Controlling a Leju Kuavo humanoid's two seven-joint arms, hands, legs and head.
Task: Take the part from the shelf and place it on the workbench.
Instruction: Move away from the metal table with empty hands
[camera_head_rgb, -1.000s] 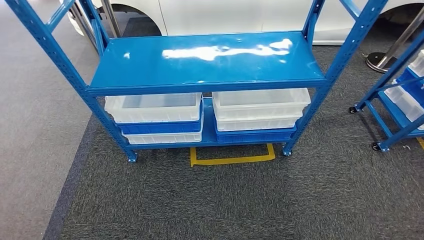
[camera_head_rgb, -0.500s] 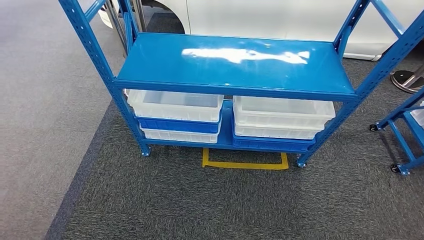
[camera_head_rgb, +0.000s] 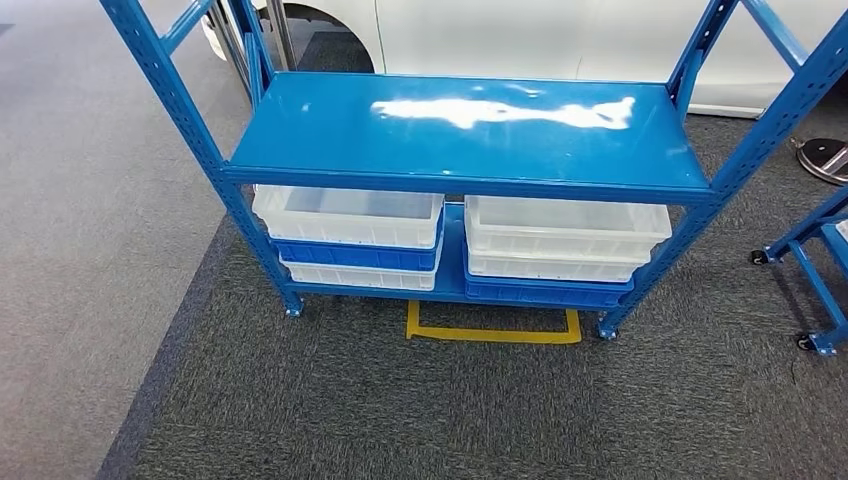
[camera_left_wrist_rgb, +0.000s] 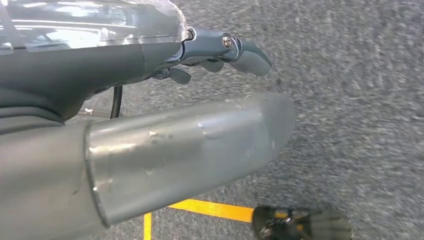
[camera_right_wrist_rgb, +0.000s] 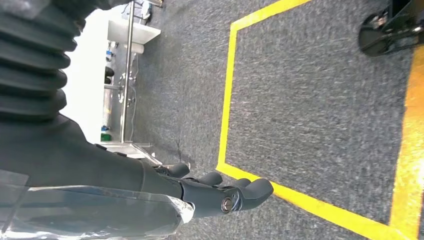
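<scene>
Left hand (camera_left_wrist_rgb: 220, 55) hanging over carpet (camera_left_wrist_rgb: 350, 75), fingers loosely apart, empty, right hand (camera_right_wrist_rgb: 220, 192) likewise above yellow tape (camera_right_wrist_rgb: 227, 95), no legible writing.

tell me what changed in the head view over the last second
The whole picture shifted, so the camera moved, not the things: the blue shelf now sits further right in frame, and the yellow floor marking with it. The stacked bins lie as before, and nothing was taken hold of or let go.
</scene>
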